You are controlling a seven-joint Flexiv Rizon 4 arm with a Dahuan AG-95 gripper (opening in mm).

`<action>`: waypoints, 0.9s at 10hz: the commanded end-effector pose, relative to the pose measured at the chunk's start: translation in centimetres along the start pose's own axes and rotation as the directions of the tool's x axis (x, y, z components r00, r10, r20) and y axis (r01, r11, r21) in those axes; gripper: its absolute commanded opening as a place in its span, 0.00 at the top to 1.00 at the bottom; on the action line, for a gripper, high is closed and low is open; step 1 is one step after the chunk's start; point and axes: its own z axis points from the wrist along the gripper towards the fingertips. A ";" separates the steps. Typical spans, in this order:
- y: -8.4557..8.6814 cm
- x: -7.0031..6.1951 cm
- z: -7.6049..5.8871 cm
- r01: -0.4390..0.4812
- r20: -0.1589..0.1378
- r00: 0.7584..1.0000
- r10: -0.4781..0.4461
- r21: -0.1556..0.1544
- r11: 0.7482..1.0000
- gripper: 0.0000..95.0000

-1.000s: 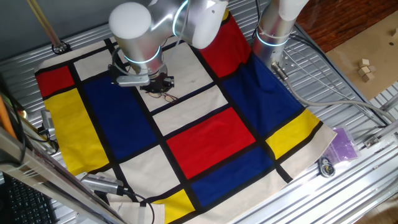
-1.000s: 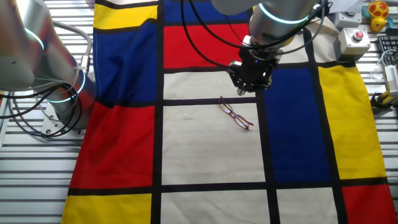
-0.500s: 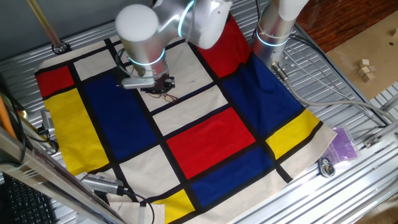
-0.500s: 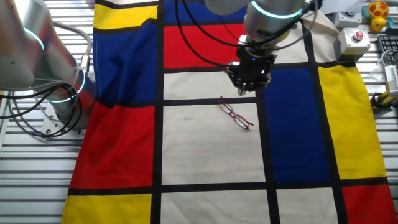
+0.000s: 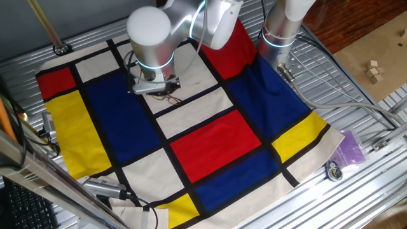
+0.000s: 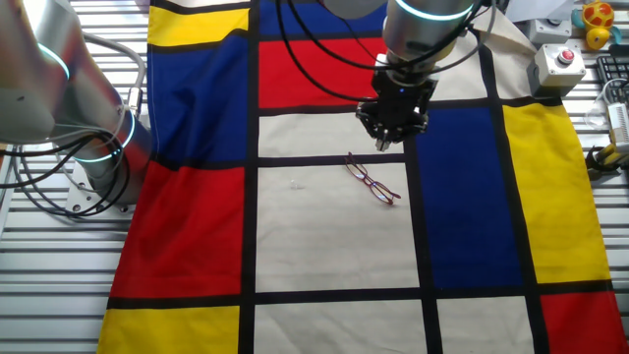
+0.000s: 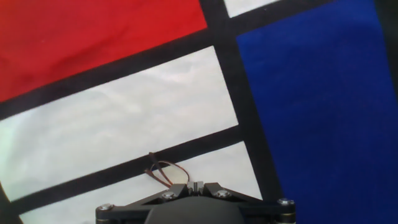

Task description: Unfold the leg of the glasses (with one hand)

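The glasses [image 6: 371,179] lie flat on a white cloth square, small, thin and reddish-brown. In this fixed view the leg cannot be told apart from the frame. My gripper [image 6: 390,136] hangs just beyond their far end, over the black stripe, not touching them. In the hand view one thin brown wire loop of the glasses [image 7: 164,172] shows right ahead of my gripper [image 7: 196,185], whose two fingers are pressed together with nothing between them. In the first fixed view the gripper [image 5: 156,87] is mostly hidden under the arm's wrist.
A checked cloth [image 6: 324,246] of red, blue, yellow and white squares covers the slatted metal table. A second robot arm's base [image 6: 93,157] stands at the cloth's left edge. A grey box with a red button [image 6: 558,65] sits at the far right.
The gripper has turned slightly, staying the same distance from the glasses. The glasses have not moved and the fingers stay shut.
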 end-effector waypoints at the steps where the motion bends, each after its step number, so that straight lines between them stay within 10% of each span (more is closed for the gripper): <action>1: 0.1 0.1 -0.1 0.042 0.002 0.999 -0.042 0.003 0.999 1.00; 9: 1.7 -0.1 0.7 0.342 0.009 0.939 -0.343 0.015 0.939 1.00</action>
